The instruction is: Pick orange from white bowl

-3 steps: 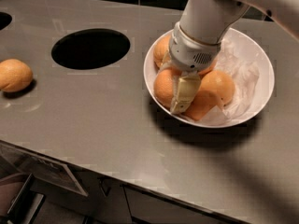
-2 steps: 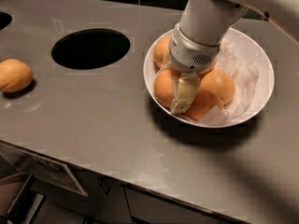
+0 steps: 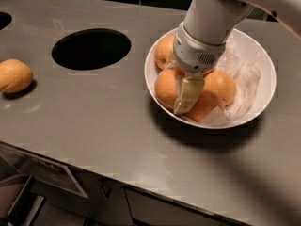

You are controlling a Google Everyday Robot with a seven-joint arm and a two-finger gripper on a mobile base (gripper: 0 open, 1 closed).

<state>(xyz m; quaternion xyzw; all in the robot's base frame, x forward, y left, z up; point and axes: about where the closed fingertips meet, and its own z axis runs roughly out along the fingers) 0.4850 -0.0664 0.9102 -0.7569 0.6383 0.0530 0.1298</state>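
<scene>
The white bowl (image 3: 263, 60), lined with crumpled white paper, stands on the grey counter at the right. It holds at least four fruits. The orange (image 3: 165, 86), large, round and paler, lies at the bowl's front left. A deeper-orange fruit (image 3: 220, 86) lies to its right and another (image 3: 163, 48) behind it. My gripper (image 3: 187, 98) reaches down from the upper right into the bowl, between the large orange and the deeper-orange fruit, touching both. The arm's white wrist hides the bowl's middle.
A lone squat orange (image 3: 14, 76) lies on the counter at the far left. A round black hole (image 3: 91, 48) opens in the counter left of the bowl, and part of another (image 3: 3, 20) shows at the left edge. The counter's front edge (image 3: 94, 166) drops off below.
</scene>
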